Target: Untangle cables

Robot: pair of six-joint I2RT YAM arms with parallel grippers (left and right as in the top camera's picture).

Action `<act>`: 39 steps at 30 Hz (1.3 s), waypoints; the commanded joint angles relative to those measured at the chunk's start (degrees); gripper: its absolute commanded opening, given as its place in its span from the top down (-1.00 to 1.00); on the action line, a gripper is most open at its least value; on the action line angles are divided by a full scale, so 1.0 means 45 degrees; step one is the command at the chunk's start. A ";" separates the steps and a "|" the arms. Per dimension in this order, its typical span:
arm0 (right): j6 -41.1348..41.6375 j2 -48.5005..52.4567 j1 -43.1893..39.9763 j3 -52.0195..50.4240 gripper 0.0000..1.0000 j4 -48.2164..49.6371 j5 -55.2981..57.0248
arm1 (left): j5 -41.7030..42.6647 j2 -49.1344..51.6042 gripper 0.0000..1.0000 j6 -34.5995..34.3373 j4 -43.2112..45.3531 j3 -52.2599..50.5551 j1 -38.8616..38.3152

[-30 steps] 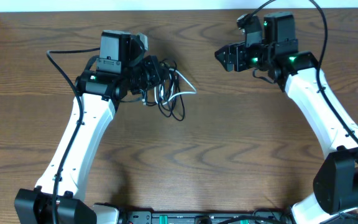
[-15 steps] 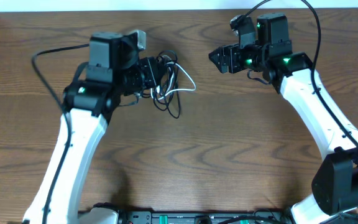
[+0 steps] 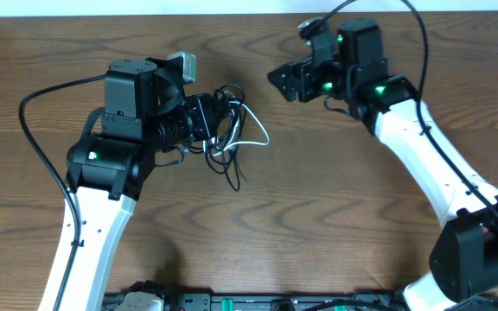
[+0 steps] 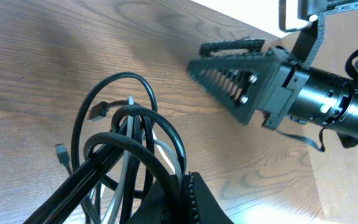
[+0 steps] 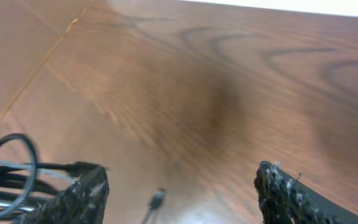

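A tangle of cables hangs from my left gripper [image 3: 212, 118], which is shut on the bundle. The black cable [image 3: 233, 178] loops above and below the jaws, and the white cable [image 3: 258, 130] bows out to the right. In the left wrist view the black cable [image 4: 120, 113] arches over the white cable [image 4: 127, 180] right at the left gripper [image 4: 188, 202]; a small plug [image 4: 61, 151] dangles left. My right gripper [image 3: 280, 79] is open, up and to the right of the tangle, apart from it. In its own view the right gripper [image 5: 182, 196] holds nothing; the cables [image 5: 10, 177] are at the left edge.
The wooden table [image 3: 318, 199] spreads around both arms. A thick black arm wire [image 3: 37, 130] curves out left of the left arm. A pale wall strip [image 3: 232, 7] runs along the table's far edge. A loose plug end [image 5: 156, 199] shows between the right fingers, below them.
The left arm has pulled the bundle a little left and toward the front. The right gripper has moved left, closer to the tangle, still open.
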 commanded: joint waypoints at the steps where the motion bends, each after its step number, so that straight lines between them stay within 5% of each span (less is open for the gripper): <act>1: 0.0316 0.0107 0.0578 0.0219 -0.44 0.0078 -0.0413 | 0.0656 -0.0107 0.85 0.0262 0.0253 0.0151 -0.0015; 17: -0.0330 0.0112 -0.0102 0.0219 -0.57 0.0738 -0.5275 | 0.0646 0.0248 0.85 -0.1384 0.0714 0.0151 0.1355; 28: -0.0005 0.1962 0.0826 0.0219 -0.49 -0.0141 -0.5226 | 0.1073 0.0350 0.85 -0.2064 0.1481 0.0151 0.1331; 39: 0.1326 0.2312 0.0913 0.0219 0.08 0.0087 -0.3395 | 0.1073 0.0350 0.85 -0.2050 0.1481 0.0151 0.1331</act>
